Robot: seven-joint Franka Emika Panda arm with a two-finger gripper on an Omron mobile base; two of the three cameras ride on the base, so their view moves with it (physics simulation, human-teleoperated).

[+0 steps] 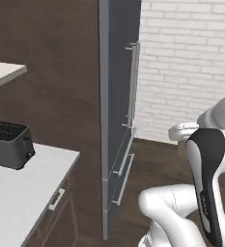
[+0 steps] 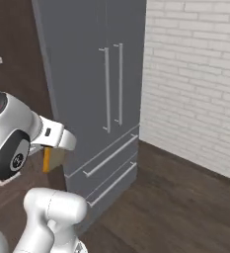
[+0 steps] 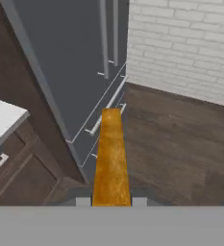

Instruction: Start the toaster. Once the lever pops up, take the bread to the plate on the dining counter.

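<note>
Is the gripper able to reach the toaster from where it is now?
Probably not: the gripper is shut on the bread and faces the fridge, while the toaster sits off to the side.

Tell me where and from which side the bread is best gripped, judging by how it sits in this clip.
By its flat faces near one edge, as here: the bread stands on edge between the gripper fingers, which pinch it across its thin dimension. The slice is thin and wide, so closing on its two broad faces probably gives the steadiest hold.
</note>
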